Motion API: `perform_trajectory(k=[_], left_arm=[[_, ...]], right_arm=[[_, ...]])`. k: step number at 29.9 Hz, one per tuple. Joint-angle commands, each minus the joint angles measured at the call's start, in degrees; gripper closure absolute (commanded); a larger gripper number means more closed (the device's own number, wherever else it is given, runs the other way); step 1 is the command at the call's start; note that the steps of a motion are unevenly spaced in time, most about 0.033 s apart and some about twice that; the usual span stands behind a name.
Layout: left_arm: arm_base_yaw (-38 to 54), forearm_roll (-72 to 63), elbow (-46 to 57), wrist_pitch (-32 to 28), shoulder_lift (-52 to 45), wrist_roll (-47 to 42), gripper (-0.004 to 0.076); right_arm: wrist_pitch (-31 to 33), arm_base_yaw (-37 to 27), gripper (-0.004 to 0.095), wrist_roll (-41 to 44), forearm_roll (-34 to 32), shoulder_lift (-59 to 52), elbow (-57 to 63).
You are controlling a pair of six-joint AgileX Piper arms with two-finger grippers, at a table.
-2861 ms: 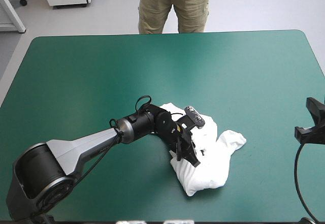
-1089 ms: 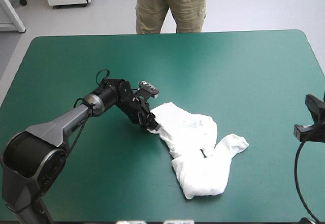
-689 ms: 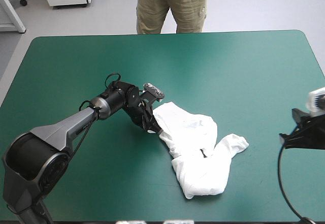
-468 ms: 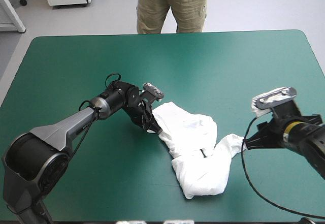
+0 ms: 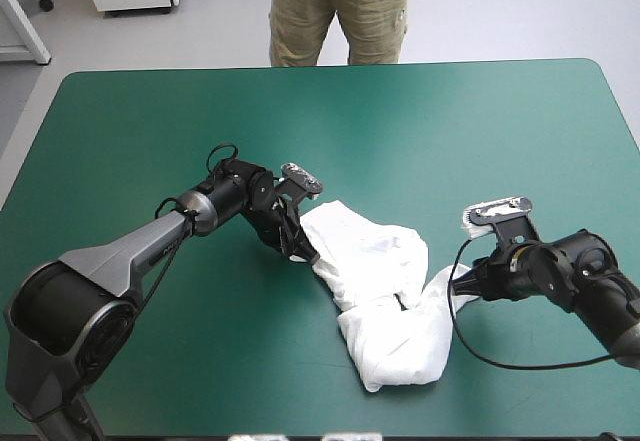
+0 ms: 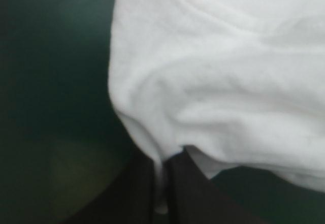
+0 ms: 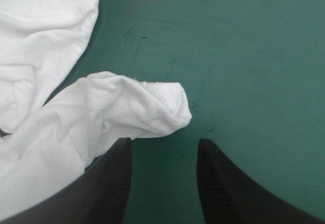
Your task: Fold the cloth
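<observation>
Near the middle of the teal-green worktop (image 5: 480, 131), a little toward its near edge, the white short-sleeved cotton T-shirt (image 5: 385, 301) lies as a crumpled, half-spread heap. The left end effector (image 5: 303, 253), with broad black fin-shaped fingers, is clamped on the T-shirt's left corner. Its wrist view shows a pinch of white cloth between the nearly closed fingers, and it has hardly moved in the last instants. The change is on the right: the right end effector (image 7: 162, 145), parked at the right edge just before, has swung in. It now stands with fingers apart, the loose sleeve (image 7: 152, 107) just ahead of them, untouched. Both ends will probably be held so the heap can be pulled flat before any fold. Bare worktop surrounds the T-shirt, widest toward the far and left edges; the near edge is closest, so stretching sideways looks safest.
</observation>
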Motion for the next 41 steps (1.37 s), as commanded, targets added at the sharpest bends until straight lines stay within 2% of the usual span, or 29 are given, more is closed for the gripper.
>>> perform_trajectory(k=[1,9,16,18,22,26,32,37,41], left_arm=[[0.1,2.5,-1.0,0.8,-2.1,-0.6,0.0733],[0.1,2.0,-1.0,0.8,-2.1,-0.6,0.0733],[0.1,2.2,-1.0,0.8,-2.1,-0.6,0.0733],[0.1,2.3,-1.0,0.8,-2.1,-0.6,0.0733],[0.1,2.5,-1.0,1.2,-2.6,-0.6,0.0733],[0.6,5.4,-2.0,1.3,-6.5,-2.1,0.0733],[7.0,5.2,-12.6,10.1,-15.1,-3.3,0.0733],[13.9,5.6,-24.8,18.0,-21.9,-3.3,0.0733],[19.1,5.7,-35.3,20.2,-25.6,-3.3,0.0733]], right_arm=[[-3.6,-4.9,0.0501,-7.4,7.6,2.0,-1.1],[-4.6,-6.1,0.0499,-9.6,7.4,10.1,0.0],[-10.0,-6.1,0.0520,-10.0,7.7,16.3,2.9],[-10.2,-6.1,0.0593,-10.0,7.7,16.6,2.9],[-9.4,-6.1,0.0926,-11.3,7.6,15.6,2.9],[-8.1,-6.1,0.0919,-10.8,6.0,11.4,2.9],[-4.1,-6.1,0.0921,-8.0,3.8,-3.1,-1.9],[-1.2,-6.1,0.0921,-5.4,-1.1,-12.5,-15.0],[-1.1,-6.1,0.0921,-5.3,-4.8,-14.7,-27.7]])
